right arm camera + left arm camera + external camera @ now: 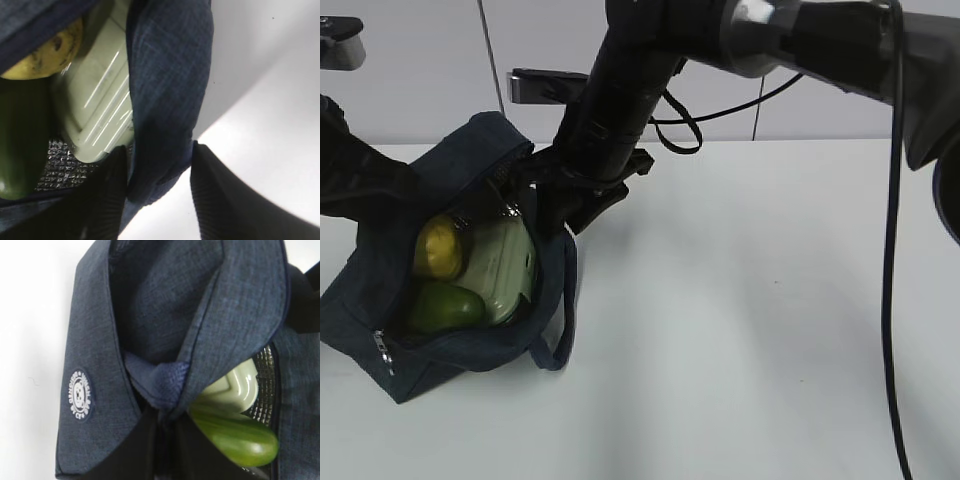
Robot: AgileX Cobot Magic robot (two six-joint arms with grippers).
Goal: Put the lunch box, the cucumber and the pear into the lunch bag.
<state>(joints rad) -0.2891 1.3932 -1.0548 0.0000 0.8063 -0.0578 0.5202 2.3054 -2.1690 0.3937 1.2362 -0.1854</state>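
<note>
The dark navy lunch bag (pixel 470 350) lies open at the left of the white table. Inside it are the yellow pear (pixel 438 248), the sage-lidded lunch box (pixel 502 265) and the green cucumber (pixel 445 306). My left gripper (pixel 167 422) is shut on a pinched fold of the bag (pixel 100 340); the cucumber (pixel 240 437) and lunch box (pixel 235 387) show just right of it. My right gripper (pixel 157 160) is open, one finger inside and one outside the bag's wall (pixel 165 90), beside the lunch box (pixel 97 105), the pear (pixel 45 55) and the cucumber (pixel 20 145).
The bag's loop handle (pixel 560 335) hangs onto the table (pixel 750 330) at its right side. The right arm (pixel 620 90) reaches across from the upper right. A black cable (pixel 892 250) hangs down at the right. A pale wall stands behind the table.
</note>
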